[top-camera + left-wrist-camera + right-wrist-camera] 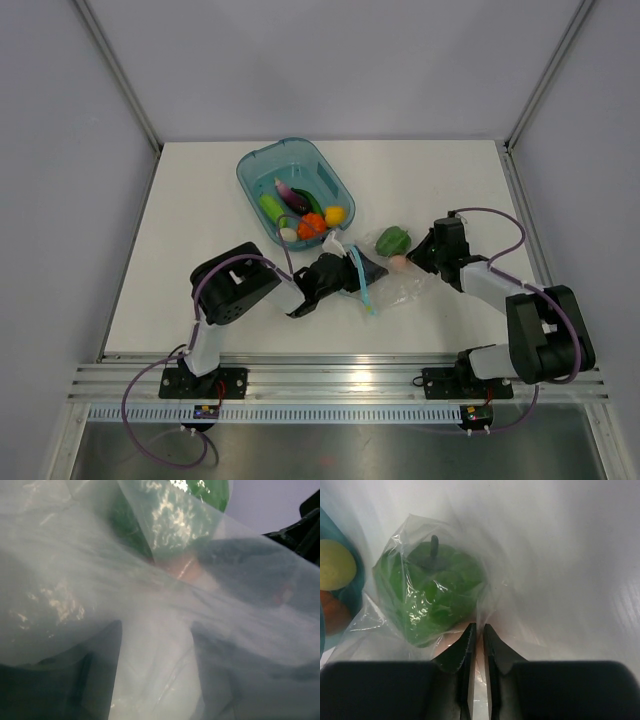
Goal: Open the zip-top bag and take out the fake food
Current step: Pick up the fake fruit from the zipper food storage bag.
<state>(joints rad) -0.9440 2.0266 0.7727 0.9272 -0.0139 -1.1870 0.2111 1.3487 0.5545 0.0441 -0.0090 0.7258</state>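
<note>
Right wrist, fingers (466, 651) pinching zip-top bag (372, 630), pepper (432, 594) beyond

Right gripper (479, 626) jaws nearly together, pinching zip-top bag (374, 623) film (green pepper (432, 600) inside, just above).

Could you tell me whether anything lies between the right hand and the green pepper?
Yes: the clear film of the zip-top bag wraps the green pepper, so plastic lies between it and the right hand, which pinches the film beside it.
</note>
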